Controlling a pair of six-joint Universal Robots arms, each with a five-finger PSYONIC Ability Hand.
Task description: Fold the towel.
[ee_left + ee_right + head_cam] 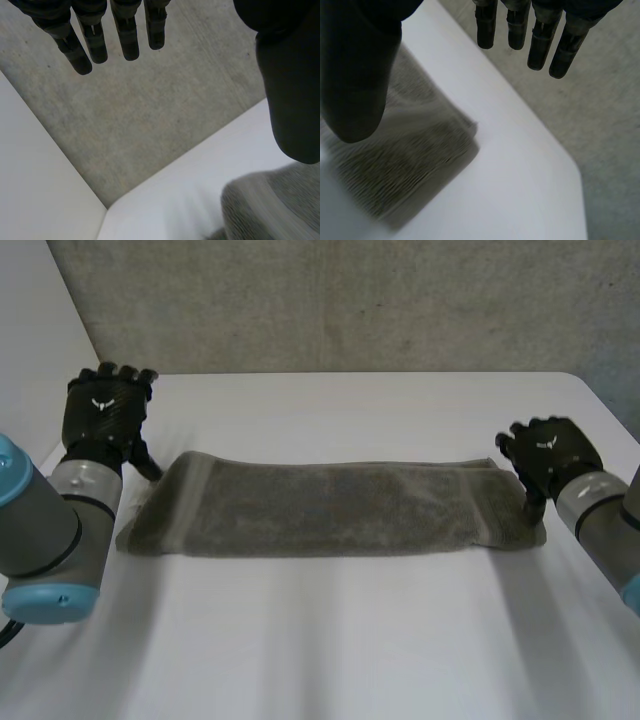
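Observation:
A grey-green towel (330, 508) lies folded into a long strip across the middle of the white table (330, 640). My left hand (105, 410) hovers at the towel's left end, fingers straight and apart from the thumb, holding nothing. In the left wrist view the fingers (95, 35) point away over the table's far corner, and the towel's end (280, 205) lies under the thumb. My right hand (550, 452) stands at the towel's right end, open and empty too. The right wrist view has its fingers (540, 35) straight above the table, with the towel's corner (420, 155) below the thumb.
A grey concrete wall (340, 300) rises behind the table's far edge. A white panel (30, 330) stands at the far left. The table's right corner (570, 170) lies close beyond my right hand. Bare tabletop stretches in front of the towel.

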